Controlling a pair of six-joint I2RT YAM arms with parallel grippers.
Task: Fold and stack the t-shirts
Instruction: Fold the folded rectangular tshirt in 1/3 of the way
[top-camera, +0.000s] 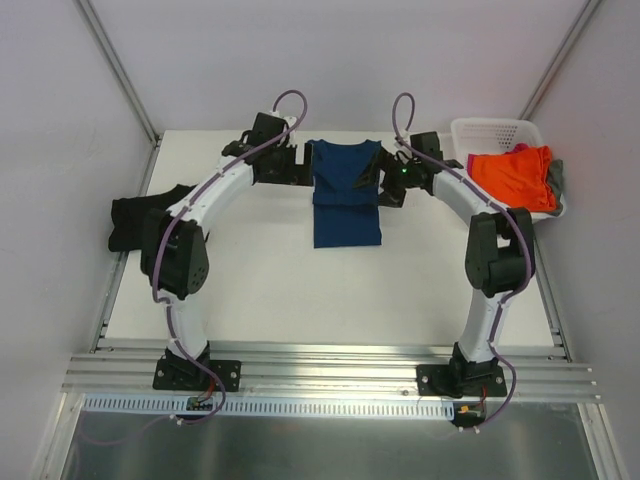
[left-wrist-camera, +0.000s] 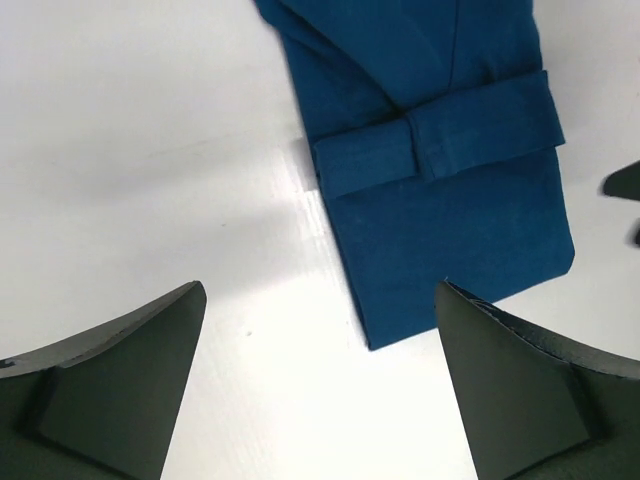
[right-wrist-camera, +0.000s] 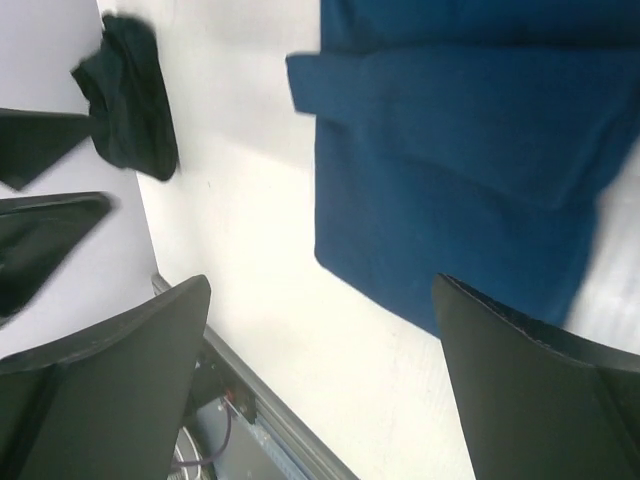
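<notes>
We find the blue shirt (top-camera: 346, 195) flat on the table (top-camera: 300, 300), left of the basket (top-camera: 497, 130) and level with its near rim. Its long axis runs from the far table edge toward the arm bases. The slightly wider end lies at the far side and the narrower folded end points toward the bases.

The cloth is plain dark blue, folded into a narrow rectangle. In the left wrist view a folded band (left-wrist-camera: 440, 140) crosses it.

The left pincer (left-wrist-camera: 320, 290) stands spread wide over bare table at the shirt's far-left edge and grips nothing. The right pincer (right-wrist-camera: 322, 282) is equally spread on the shirt's basket side and holds nothing.

The orange shirt (top-camera: 512, 175) lies inside the basket, with pink (top-camera: 520, 150) and grey cloth (top-camera: 556, 180) beside it. The black shirt (top-camera: 140, 215) lies bunched at the table edge farthest from the basket. Bare tabletop extends from the blue shirt's near end to the arm bases.
</notes>
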